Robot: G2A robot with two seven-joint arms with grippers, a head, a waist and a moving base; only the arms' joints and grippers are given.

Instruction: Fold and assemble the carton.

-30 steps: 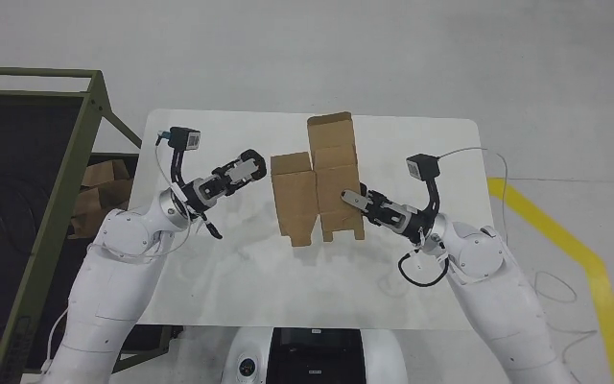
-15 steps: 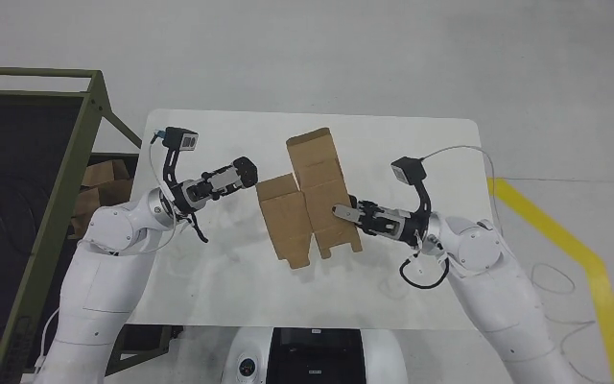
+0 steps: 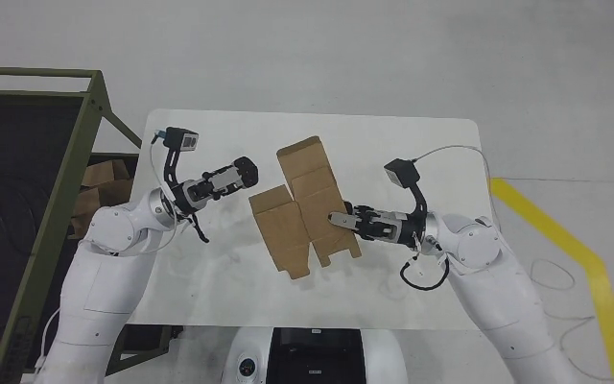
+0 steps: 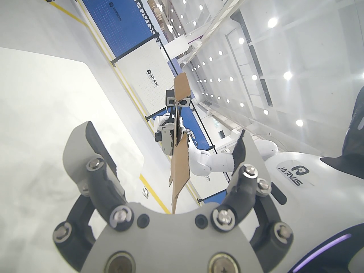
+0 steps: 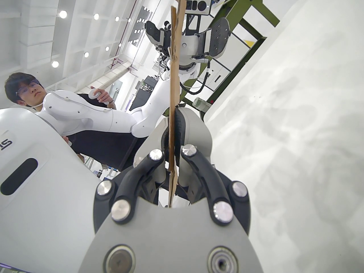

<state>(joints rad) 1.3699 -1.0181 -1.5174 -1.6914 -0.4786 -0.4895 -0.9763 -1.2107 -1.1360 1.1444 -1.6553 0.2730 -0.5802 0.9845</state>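
Though not yet folded, the carton [image 3: 302, 206] is a flat brown cardboard blank, matte, with creased panels and notched flaps along its near edge. It is held skewed over the middle of the smooth white table [image 3: 432, 154]. The right gripper [image 3: 338, 217] is clamped on the carton near its right edge. The right wrist view shows the thin sheet [image 5: 174, 58] edge-on, pinched between dark ribbed pads [image 5: 178, 126]. The left gripper [image 3: 245, 171] sits just left of the carton, not touching it. Its fingers [image 4: 91, 140] are spread wide with nothing gripped, and its pads are black and rough-edged.
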